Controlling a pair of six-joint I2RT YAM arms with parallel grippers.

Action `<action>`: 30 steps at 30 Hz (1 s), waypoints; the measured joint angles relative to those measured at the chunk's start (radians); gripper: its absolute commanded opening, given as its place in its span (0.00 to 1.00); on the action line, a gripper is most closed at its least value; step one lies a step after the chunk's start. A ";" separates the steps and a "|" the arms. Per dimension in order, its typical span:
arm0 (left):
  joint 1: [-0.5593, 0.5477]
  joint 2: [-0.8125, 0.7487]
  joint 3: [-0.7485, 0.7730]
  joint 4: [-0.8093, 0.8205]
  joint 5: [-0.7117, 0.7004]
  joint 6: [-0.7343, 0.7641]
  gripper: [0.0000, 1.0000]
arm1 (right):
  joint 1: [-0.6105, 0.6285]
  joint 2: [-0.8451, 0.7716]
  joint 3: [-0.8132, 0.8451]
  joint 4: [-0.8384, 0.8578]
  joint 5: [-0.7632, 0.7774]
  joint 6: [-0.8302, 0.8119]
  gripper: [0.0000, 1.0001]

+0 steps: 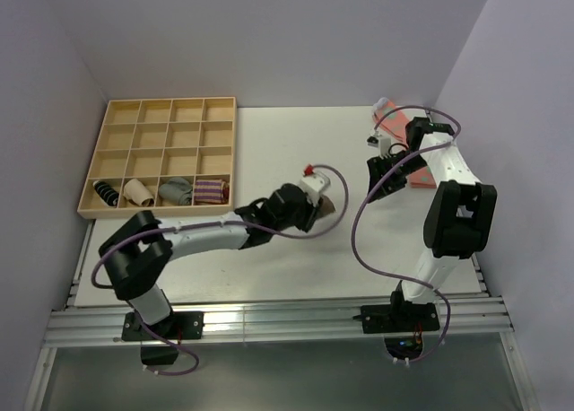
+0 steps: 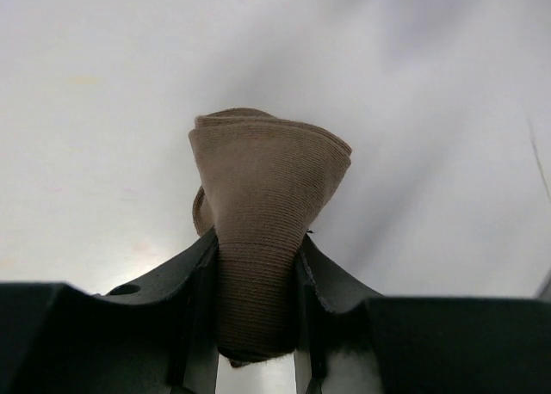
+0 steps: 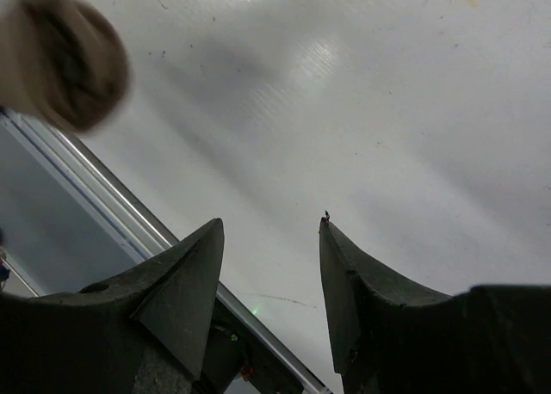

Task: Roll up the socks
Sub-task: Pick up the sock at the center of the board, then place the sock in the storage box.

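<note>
1. A wooden tray (image 1: 92, 179) of open compartments sits at the table's (image 1: 269, 142) far left. Its nearest row holds four sock bundles (image 1: 176, 191), one per compartment: dark striped, tan, grey and purple-striped.
2. The left arm reaches across to the middle of the table. The left gripper (image 2: 258, 265) is partly closed, and its two fingers pinch the tan-brown sock (image 2: 267, 196).
3. That sock is bunched into a folded wad that fans out beyond the fingertips, over the white surface near the table's centre. No striped cuff is visible.
4. The right gripper (image 3: 271, 230) hangs to the right of the sock and apart from it. Its jaws are spread and hold nothing.
5. In the right wrist view, a blurred brown round shape (image 3: 60, 58) shows at upper left. I cannot tell what it is.
6. A coral-pink sock (image 1: 392, 117) lies at the far right, partly under the right arm.
</note>
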 measured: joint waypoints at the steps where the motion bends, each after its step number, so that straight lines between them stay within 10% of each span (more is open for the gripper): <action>1: 0.033 -0.038 0.006 -0.016 -0.037 -0.011 0.00 | 0.000 -0.005 0.000 0.000 0.000 0.000 0.56; 9: 0.333 -0.163 0.096 -0.137 -0.137 -0.166 0.00 | 0.000 -0.030 -0.001 -0.001 0.000 0.002 0.54; 18: 0.705 -0.096 0.129 -0.176 0.070 -0.365 0.00 | 0.000 -0.030 -0.056 0.014 0.009 0.001 0.53; 30: 0.859 0.075 0.171 -0.180 0.253 -0.511 0.00 | 0.000 -0.030 -0.092 0.027 0.021 -0.001 0.52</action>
